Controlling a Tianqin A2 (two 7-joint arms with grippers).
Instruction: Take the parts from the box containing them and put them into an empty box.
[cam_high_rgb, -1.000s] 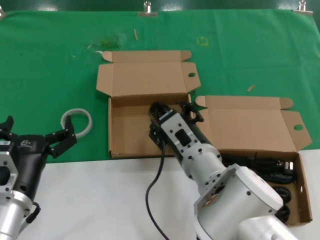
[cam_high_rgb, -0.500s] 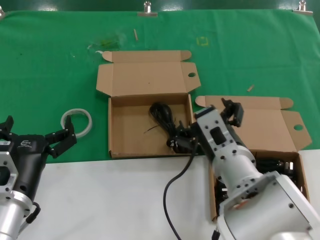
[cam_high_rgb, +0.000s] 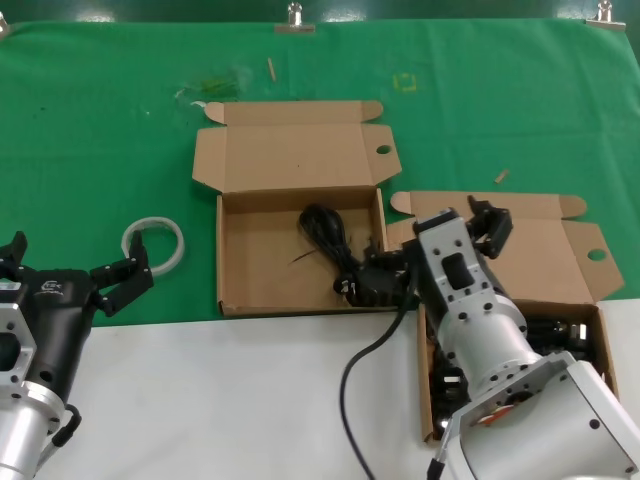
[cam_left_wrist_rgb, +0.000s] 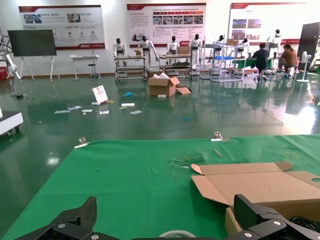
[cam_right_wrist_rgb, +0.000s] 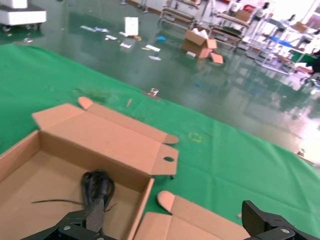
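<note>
Two open cardboard boxes lie on the table. The left box (cam_high_rgb: 240, 280) holds one coiled black cable bundle (cam_high_rgb: 324, 232), which the right wrist view also shows (cam_right_wrist_rgb: 98, 186). The right box (cam_high_rgb: 608, 400) holds more black cables (cam_high_rgb: 556, 336), mostly hidden under my right arm. My right gripper (cam_high_rgb: 436, 252) hovers open and empty over the gap between the boxes, one finger above the left box's near right corner, the other above the right box's lid (cam_right_wrist_rgb: 200, 222). My left gripper (cam_high_rgb: 70, 262) is parked open at the near left.
A white tape ring (cam_high_rgb: 155, 243) lies on the cloth just beyond my left gripper. Both lids (cam_high_rgb: 290, 155) lie folded back, away from me. The green cloth ends at a white table strip (cam_high_rgb: 200, 390) at the front. A black cable (cam_high_rgb: 365, 360) hangs over it.
My right gripper was over the left box with the cable bundle; it has let go, the bundle now lies in that box, and the gripper has swung right toward the right box.
</note>
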